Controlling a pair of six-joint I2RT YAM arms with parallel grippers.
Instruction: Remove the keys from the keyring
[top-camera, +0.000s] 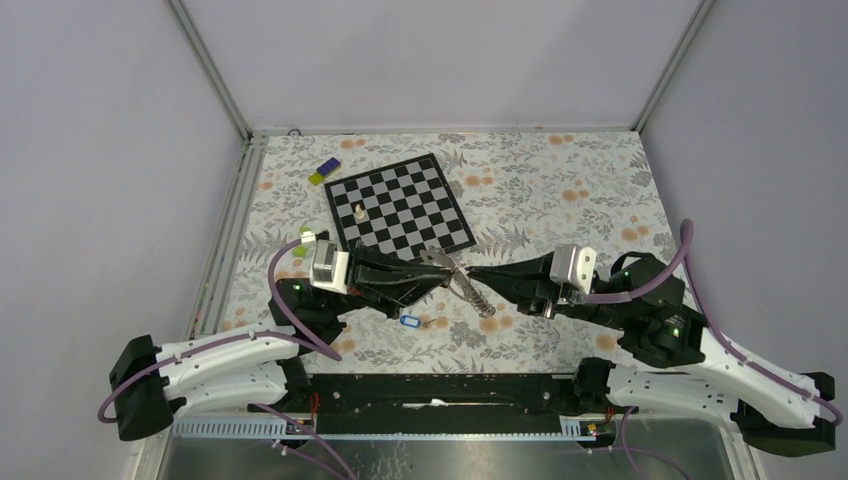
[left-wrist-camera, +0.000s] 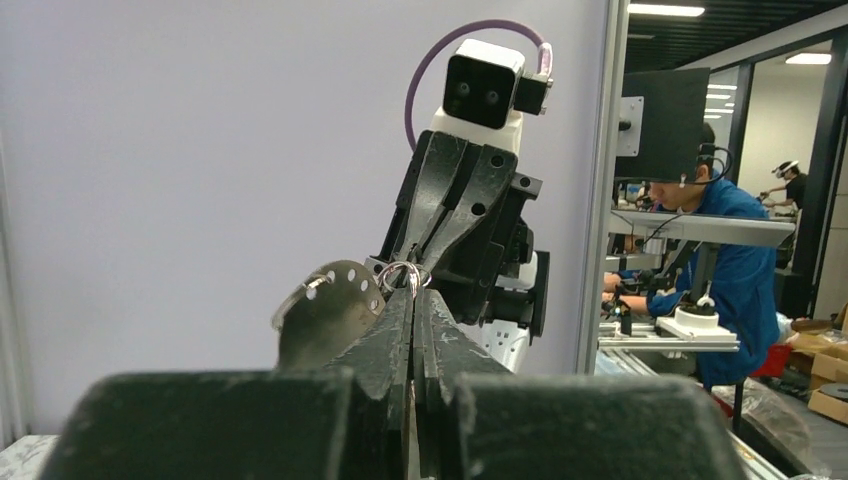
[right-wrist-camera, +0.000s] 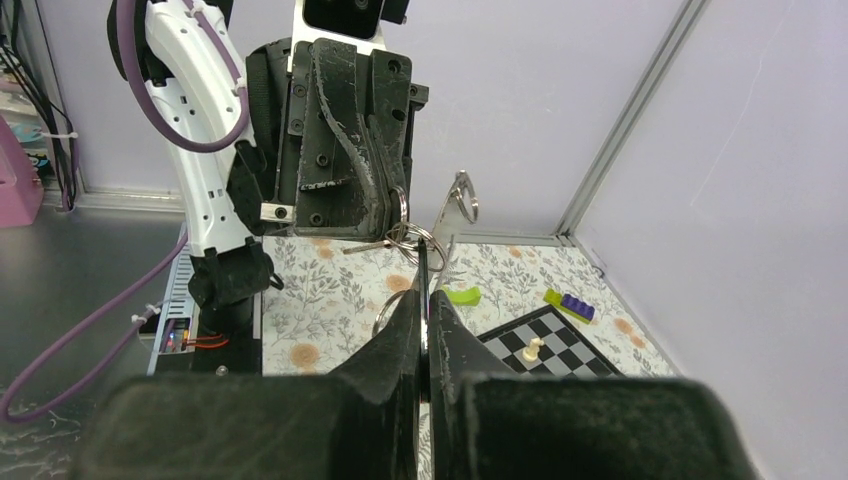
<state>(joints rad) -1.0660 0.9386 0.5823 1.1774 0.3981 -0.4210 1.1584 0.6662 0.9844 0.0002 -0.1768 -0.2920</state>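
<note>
Your left gripper and right gripper meet nose to nose above the table, on the near side of the chessboard. Both are pinched tight on the keyring, which sits squarely between the two tips. The keys trail from it diagonally toward the right arm's side, so your right hand is nearer them. I judge any pull should run along that line. The blue tag shows below the left fingers.
</note>
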